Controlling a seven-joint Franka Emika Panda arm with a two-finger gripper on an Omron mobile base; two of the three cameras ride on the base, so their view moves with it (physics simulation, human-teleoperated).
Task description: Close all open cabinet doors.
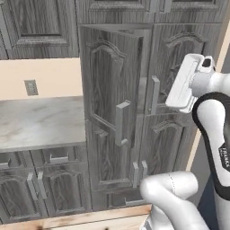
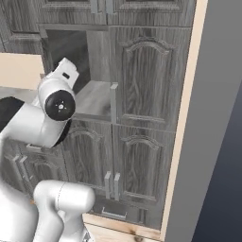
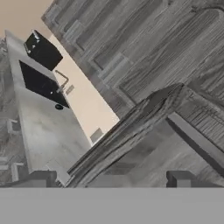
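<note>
Tall dark grey wood-grain arched-panel cabinet door point(image 1: 110, 108) ajar, close ahead of gripper point(image 3: 107, 178); finger tips apart, nothing between them.

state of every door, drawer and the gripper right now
upper left tall door: swung open, shelf behind it visible
upper right tall door: shut
lower tall doors: both shut
under-counter doors: shut
drawer: shut
gripper: open, holding nothing, near the open door

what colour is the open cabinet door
Dark grey wood grain, grey bar handle; the open cabinet door shows best in the left base view.
</note>
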